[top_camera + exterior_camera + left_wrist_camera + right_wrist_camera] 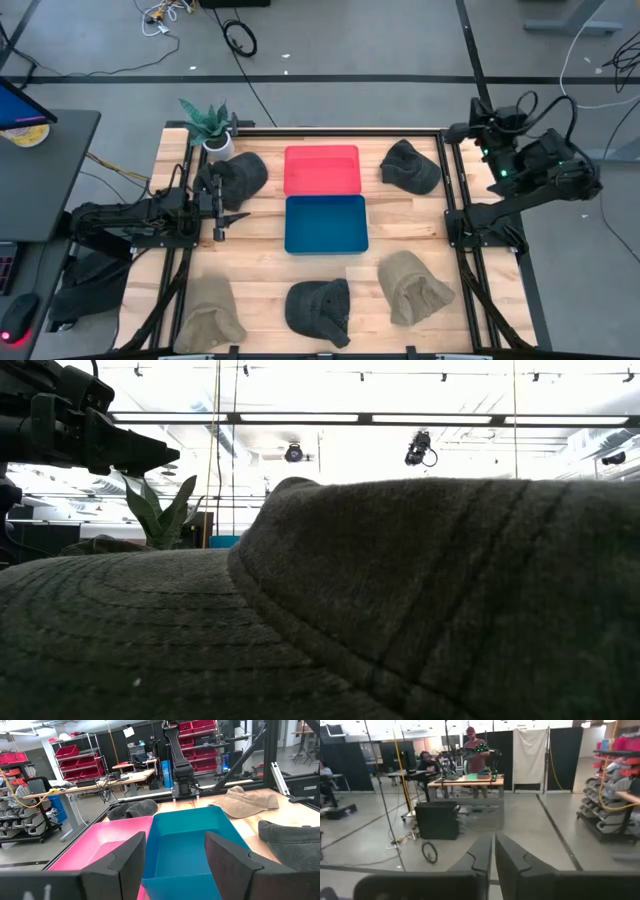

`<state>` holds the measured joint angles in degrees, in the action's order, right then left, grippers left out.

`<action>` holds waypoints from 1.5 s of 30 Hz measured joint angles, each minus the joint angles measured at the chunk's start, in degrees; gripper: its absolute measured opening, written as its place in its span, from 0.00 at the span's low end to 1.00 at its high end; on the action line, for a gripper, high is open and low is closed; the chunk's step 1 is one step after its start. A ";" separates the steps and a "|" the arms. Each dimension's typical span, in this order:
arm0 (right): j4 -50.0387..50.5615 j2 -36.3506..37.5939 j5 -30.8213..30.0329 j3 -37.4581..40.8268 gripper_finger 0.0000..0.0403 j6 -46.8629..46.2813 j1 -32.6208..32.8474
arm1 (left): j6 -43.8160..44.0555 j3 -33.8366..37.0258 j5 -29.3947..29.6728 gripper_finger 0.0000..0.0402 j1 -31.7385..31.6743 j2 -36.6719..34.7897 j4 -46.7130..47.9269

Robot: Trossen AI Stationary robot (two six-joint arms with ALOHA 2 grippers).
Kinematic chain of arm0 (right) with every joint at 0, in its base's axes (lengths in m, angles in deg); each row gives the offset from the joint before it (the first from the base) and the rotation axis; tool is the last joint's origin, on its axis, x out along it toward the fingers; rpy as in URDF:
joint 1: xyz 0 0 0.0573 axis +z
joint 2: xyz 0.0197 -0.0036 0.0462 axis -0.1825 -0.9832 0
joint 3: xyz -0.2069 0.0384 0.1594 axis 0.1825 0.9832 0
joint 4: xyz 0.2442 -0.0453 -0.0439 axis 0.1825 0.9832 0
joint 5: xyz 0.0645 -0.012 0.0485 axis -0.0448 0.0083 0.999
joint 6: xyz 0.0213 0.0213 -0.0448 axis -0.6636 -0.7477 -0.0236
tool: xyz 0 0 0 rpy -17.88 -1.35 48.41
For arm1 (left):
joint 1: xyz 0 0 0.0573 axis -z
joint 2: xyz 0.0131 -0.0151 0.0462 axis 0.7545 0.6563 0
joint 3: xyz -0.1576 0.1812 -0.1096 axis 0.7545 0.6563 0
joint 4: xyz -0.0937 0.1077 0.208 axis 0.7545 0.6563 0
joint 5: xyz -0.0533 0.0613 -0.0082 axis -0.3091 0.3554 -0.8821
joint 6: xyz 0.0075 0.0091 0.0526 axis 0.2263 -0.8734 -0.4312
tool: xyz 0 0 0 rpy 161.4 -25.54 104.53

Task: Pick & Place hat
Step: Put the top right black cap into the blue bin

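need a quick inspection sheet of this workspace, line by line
surface: wooden table in a black frame.
job's things: five hats; dark hat by the left gripper, dark hat back right, dark hat front centre, tan hat front right, tan hat front left. Pink tray and blue tray at centre, both empty.
clutter: potted plant at the back left corner.
grippers: left gripper open, over the table beside the blue tray; right gripper shut, moving, raised high at the table's back right corner.
cables: cables on the floor behind.
surroundings: people at desks, red bin shelves.
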<state>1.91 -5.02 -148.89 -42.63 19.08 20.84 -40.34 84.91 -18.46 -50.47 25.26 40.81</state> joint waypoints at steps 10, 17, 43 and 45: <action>-16.21 -4.79 0.00 -0.19 0.07 9.33 3.17 | 0.01 0.01 0.01 0.51 0.01 0.00 0.00; -16.24 -4.85 0.49 -0.19 0.07 12.35 3.21 | 0.01 0.01 -0.01 0.51 0.00 0.00 0.01; -9.64 -9.60 36.56 -0.17 0.07 -2.54 4.21 | 0.01 0.01 0.01 0.51 0.00 0.00 0.01; -8.96 -10.10 41.08 -0.17 0.07 -3.50 4.20 | 0.01 0.00 0.00 0.51 0.01 0.00 0.01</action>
<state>-7.06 -15.12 -107.82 -42.80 15.59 25.04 -40.33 84.91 -18.46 -50.47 25.26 40.82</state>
